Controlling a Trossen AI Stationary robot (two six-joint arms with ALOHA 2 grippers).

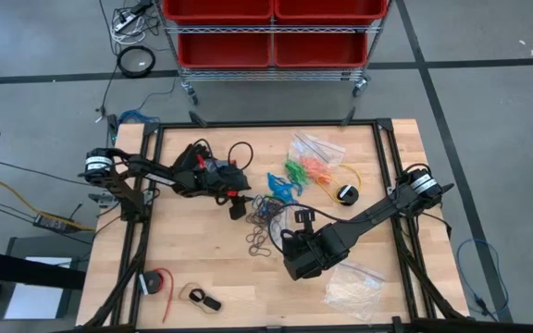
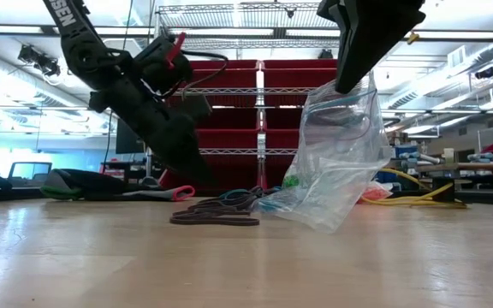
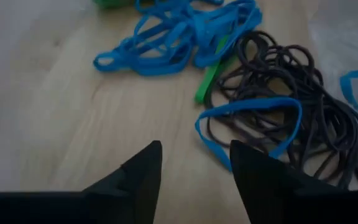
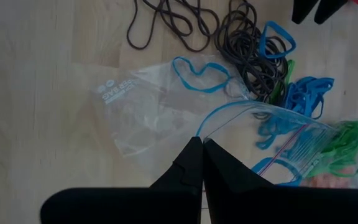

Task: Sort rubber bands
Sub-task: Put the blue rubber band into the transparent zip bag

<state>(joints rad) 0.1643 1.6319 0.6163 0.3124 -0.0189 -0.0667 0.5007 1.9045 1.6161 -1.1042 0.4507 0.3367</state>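
We see the left gripper [image 3: 194,165] with fingers spread, empty, just over the tangled blue, green and black rubber bands [image 3: 272,118] mid-table, while the right gripper [image 4: 202,146] pinches a clear plastic zip bag [image 4: 166,106] beside them.

rubber bands [image 1: 268,215] between both arms

small thin elastic rubber bands [image 3: 278,143]: blue, black, green, orange | clear plastic zip bag [image 4: 166,106]: transparent, blue seal line, pale printed lettering | flat wooden table [image 1: 192,259]: light tan grain, black frame edges | plastic storage bins [image 1: 271,28] beyond far edge: red | thin cable [image 1: 352,173]: yellow
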